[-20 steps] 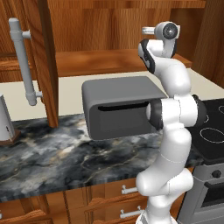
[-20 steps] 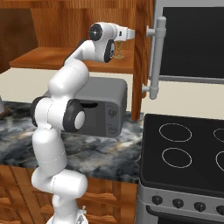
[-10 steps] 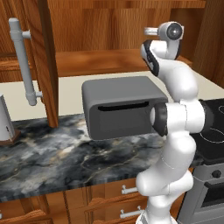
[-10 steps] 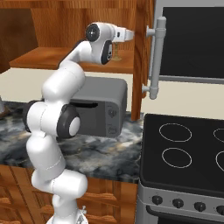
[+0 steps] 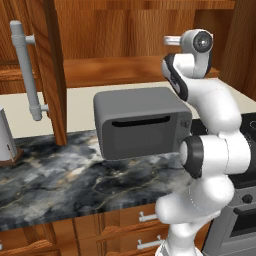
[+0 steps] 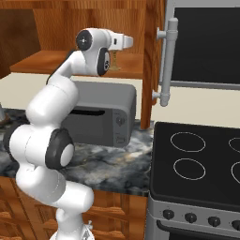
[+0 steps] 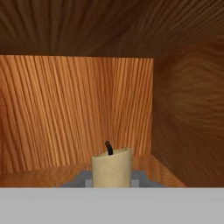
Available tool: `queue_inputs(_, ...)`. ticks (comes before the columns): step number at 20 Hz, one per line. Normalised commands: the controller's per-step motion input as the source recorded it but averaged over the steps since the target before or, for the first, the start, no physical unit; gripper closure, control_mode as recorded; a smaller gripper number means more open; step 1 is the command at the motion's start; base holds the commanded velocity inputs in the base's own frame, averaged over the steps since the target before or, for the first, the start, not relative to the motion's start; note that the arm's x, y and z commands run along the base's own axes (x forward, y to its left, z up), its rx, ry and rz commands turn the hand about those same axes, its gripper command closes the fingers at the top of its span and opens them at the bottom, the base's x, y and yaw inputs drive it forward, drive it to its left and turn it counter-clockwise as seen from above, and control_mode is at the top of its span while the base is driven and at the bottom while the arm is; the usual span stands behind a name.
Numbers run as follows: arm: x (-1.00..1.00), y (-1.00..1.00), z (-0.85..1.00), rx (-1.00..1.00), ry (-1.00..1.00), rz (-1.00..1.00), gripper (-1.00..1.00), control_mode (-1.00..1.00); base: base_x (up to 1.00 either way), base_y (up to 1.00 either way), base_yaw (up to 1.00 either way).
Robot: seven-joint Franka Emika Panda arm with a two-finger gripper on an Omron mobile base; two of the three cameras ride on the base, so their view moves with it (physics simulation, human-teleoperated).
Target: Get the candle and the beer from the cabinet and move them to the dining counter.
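Sitting at the bottom centre of the hand view, the candle [image 7: 111, 168] stands pinched between the claw's [image 7: 111, 181] grey fingers [image 7: 83, 180], inside the cabinet [image 7: 74, 113], whose wooden back wall fills the frame behind.

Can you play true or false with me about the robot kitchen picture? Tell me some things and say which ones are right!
1. The pincer is shut on the candle. True.
2. The candle is burning with a flame. False: its black wick is unlit.
3. The cabinet door stands open. True, and its long grey handle shows.
4. A grey microwave sits on the marbled counter. True.
5. The stove has a pot on it. False: its burners are bare.
6. The robot arm reaches down to the drawers. False: it reaches up into the cabinet.
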Motion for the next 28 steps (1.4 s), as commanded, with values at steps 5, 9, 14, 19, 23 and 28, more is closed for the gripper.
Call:
queue_inputs(5,-0.69,0.46,0.00,0.00,0.00,0.05,1.00,-1.00,0.00,0.00,0.00)
queue_inputs(9,-0.84,0.44,0.00,0.00,0.00,0.08,1.00,-1.00,0.00,0.00,0.00)
queue_inputs(14,-0.93,0.27,0.00,0.00,0.00,0.10,1.00,-1.00,0.00,0.00,0.00)
queue_inputs(19,-0.95,0.17,0.00,0.00,0.00,0.10,1.00,-1.00,0.00,0.00,0.00)
queue_inputs(23,-0.95,0.12,0.00,0.00,0.00,0.11,1.00,-1.00,0.00,0.00,0.00)
queue_inputs(28,-0.89,0.10,-0.02,0.00,0.00,0.11,1.00,-1.00,0.00,0.00,0.00)
